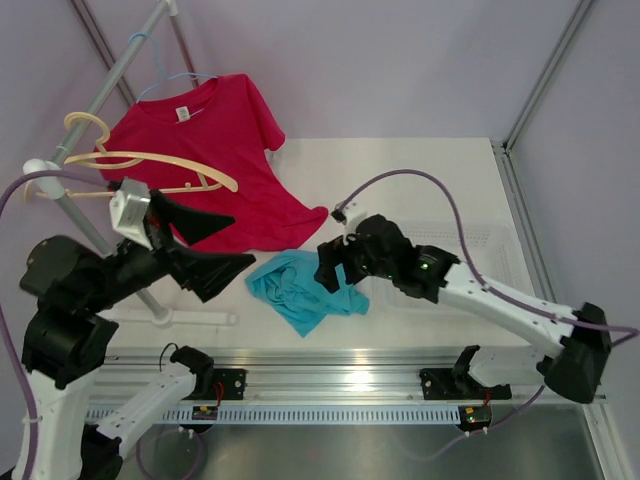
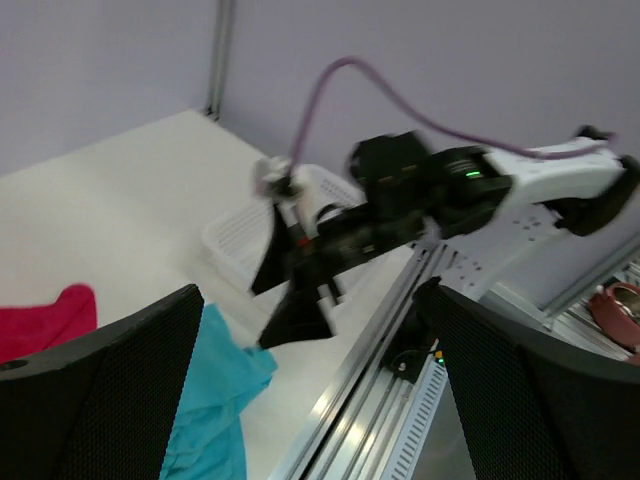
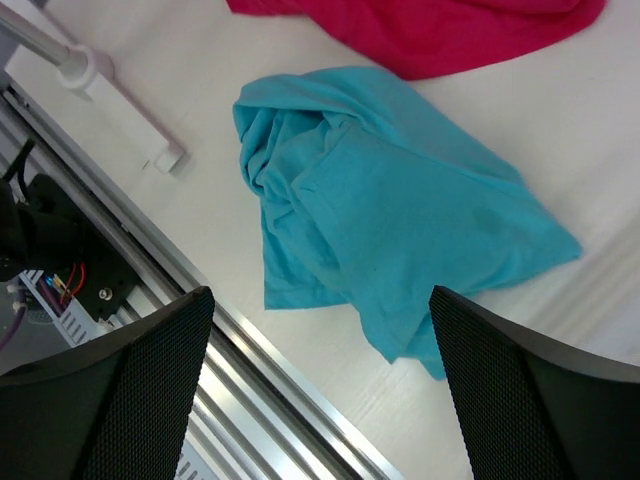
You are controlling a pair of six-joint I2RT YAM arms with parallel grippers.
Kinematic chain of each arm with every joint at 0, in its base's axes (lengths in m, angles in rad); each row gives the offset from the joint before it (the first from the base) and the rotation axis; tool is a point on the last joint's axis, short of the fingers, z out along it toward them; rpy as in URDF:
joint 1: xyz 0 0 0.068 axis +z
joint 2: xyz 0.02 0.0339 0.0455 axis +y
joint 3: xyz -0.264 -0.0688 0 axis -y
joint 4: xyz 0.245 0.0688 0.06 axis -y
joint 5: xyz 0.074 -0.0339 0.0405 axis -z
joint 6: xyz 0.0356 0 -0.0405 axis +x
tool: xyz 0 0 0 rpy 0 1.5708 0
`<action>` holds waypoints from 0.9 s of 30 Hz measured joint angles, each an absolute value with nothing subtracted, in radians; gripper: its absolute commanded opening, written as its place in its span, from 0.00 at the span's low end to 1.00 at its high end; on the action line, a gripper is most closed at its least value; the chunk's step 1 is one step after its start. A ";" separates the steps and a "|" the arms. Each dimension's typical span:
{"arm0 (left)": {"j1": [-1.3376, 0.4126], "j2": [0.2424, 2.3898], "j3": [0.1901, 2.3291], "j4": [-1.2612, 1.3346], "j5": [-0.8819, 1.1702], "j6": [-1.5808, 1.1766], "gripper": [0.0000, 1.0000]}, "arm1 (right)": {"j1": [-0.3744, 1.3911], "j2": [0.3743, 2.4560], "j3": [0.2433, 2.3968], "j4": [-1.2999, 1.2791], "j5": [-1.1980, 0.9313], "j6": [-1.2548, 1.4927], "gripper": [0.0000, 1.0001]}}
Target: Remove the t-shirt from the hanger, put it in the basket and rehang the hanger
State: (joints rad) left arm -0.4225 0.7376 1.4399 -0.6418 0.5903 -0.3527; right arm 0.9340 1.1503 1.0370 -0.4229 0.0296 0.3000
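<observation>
A red t-shirt (image 1: 215,150) hangs at the back left on a light blue hanger (image 1: 178,76) hooked over the rack's rail, its hem resting on the table. Its edge shows in the left wrist view (image 2: 50,320) and the right wrist view (image 3: 430,25). A teal t-shirt (image 1: 295,285) lies crumpled on the table, off any hanger. My left gripper (image 1: 222,248) stands open and empty beside the rack, held up in front of the red shirt's lower part. My right gripper (image 1: 335,272) is open and empty above the teal shirt's (image 3: 380,190) right edge.
An empty beige hanger (image 1: 150,165) hangs on the grey rack pole (image 1: 110,85). The rack's white foot (image 1: 190,318) lies near the front edge. A white basket (image 2: 245,235) sits at the right. The metal rail (image 1: 350,380) runs along the front.
</observation>
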 measured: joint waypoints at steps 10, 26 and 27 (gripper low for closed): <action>-0.422 0.517 1.247 -0.460 0.775 -0.456 0.99 | 0.935 1.694 1.245 -0.319 -0.047 0.290 0.97; -0.422 0.400 1.061 -0.476 0.773 -0.458 0.99 | 0.934 1.998 1.352 -0.304 0.019 0.295 0.39; -0.422 0.398 1.056 -0.476 0.768 -0.464 0.99 | 0.934 1.998 1.352 -0.307 0.035 0.294 0.21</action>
